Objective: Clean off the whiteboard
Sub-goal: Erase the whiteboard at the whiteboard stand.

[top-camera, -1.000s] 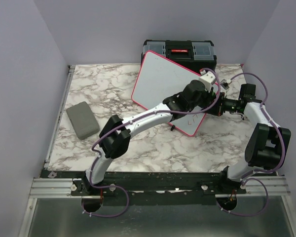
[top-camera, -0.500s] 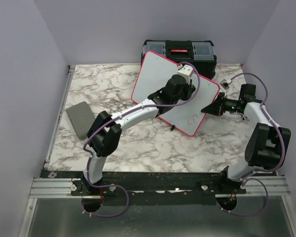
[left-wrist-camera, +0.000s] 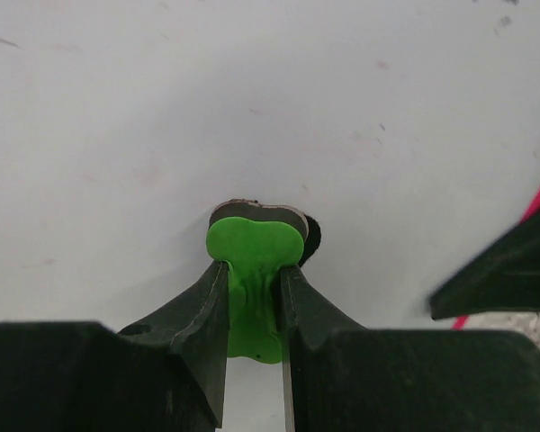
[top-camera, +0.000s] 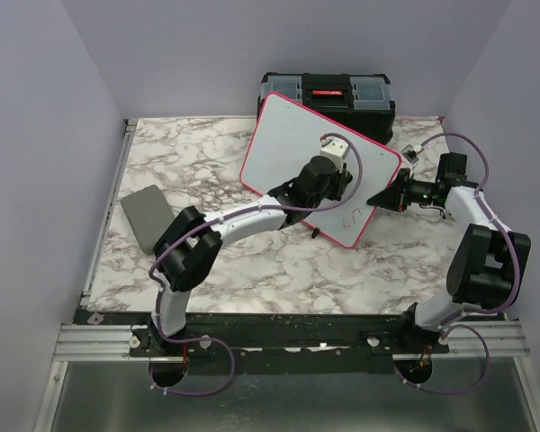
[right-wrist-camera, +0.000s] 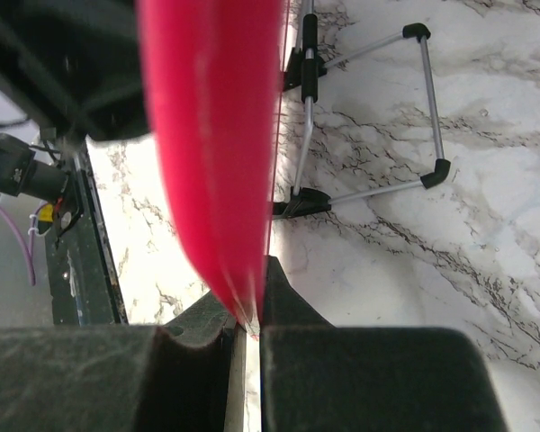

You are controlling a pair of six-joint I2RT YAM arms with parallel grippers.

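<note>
– So, whiteboard (top-camera: pixel 283 148): position?
– Far side of the surface (top-camera: pixel 279 270), tilted up on a wire stand (right-wrist-camera: pixel 369 117). Its back edge is just in front of the black toolbox (top-camera: pixel 378 108). It sits at an angle, one corner toward the arms.
– How much is wiped?
– Most of the face reads white from overhead. One small red scribble (top-camera: pixel 349 217) shows near the near-right corner. The left wrist view gives bare white around the pad, with only faint specks. I judge the job well past halfway, with that scribble as what is left to wipe.
– Tools?
– The left tool (left-wrist-camera: pixel 252 288) is clamped on a green eraser (left-wrist-camera: pixel 255 247). Its dark pad is pressed to the board around mid-face, up and left of the scribble. The right tool (right-wrist-camera: pixel 247 319) is pinched shut on the pink rim (right-wrist-camera: pixel 211 135) at the board's right edge, steadying it by my reading.
– Containers?
– Only the toolbox. The lid is down, with a red latch (top-camera: pixel 327 92) at centre and small lidded compartments (top-camera: pixel 284 87) on top to either side. Contents are not visible, so I can't say whether anything is inside.
– Anything else out?
– A grey pad (top-camera: pixel 139 216) lies flat at the left of the surface, well apart from the board, with neither tool near it.
</note>
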